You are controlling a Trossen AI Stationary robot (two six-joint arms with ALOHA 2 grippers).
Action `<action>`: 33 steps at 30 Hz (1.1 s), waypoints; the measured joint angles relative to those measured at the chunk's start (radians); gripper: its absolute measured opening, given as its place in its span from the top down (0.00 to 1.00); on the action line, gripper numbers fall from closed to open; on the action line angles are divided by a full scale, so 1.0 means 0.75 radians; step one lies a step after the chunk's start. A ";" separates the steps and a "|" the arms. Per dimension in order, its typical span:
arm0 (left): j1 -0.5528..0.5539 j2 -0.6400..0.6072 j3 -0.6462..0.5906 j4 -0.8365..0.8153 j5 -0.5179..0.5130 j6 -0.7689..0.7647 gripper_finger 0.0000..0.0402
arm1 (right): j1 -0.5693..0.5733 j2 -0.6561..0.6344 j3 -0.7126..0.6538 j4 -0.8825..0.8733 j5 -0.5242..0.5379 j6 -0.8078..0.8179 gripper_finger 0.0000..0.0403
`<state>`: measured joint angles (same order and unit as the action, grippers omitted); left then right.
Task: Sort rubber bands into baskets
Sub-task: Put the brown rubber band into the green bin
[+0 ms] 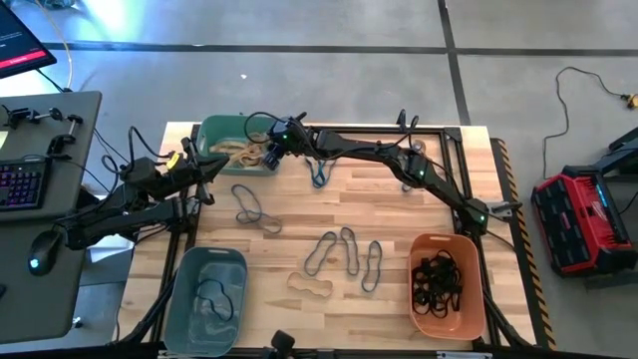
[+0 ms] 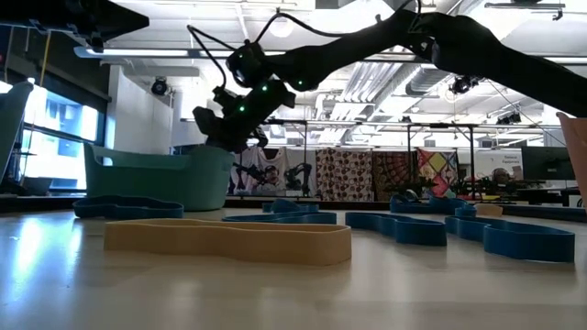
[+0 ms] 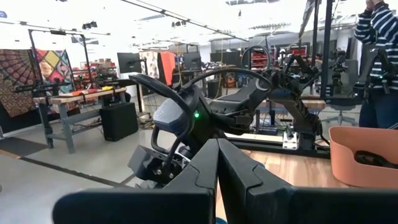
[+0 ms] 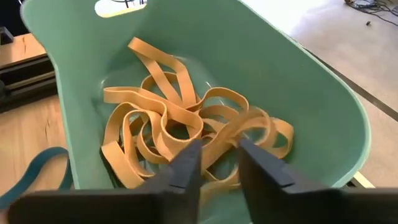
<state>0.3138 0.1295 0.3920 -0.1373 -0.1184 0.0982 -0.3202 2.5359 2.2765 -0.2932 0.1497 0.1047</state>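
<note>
My right gripper point(image 4: 217, 163) hangs over the teal basket point(image 1: 214, 133) at the table's far edge, fingers parted and empty above tan bands point(image 4: 180, 121). My left gripper point(image 3: 217, 180) is closed, holding nothing.

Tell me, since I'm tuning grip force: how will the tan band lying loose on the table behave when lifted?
The tan band stands on edge in a wavy loop, so it will probably droop and stretch when pinched. It looks thin, likely very light. Its upright strip may make it easy for a pincer to grip from above.
</note>
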 joint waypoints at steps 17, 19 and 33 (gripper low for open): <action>-0.001 0.001 0.000 -0.022 0.000 0.001 1.00 | 0.013 -0.090 0.000 -0.095 0.020 -0.113 0.96; -0.001 0.001 0.000 -0.022 0.000 0.001 1.00 | 0.021 -0.113 0.000 -0.102 0.026 -0.123 0.97; -0.001 0.001 0.001 -0.021 0.000 0.002 1.00 | 0.072 -0.163 -0.001 -0.173 0.145 -0.175 1.00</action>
<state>0.3134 0.1299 0.3923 -0.1532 -0.1184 0.0994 -0.2664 2.4134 2.2761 -0.4232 0.2586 -0.0265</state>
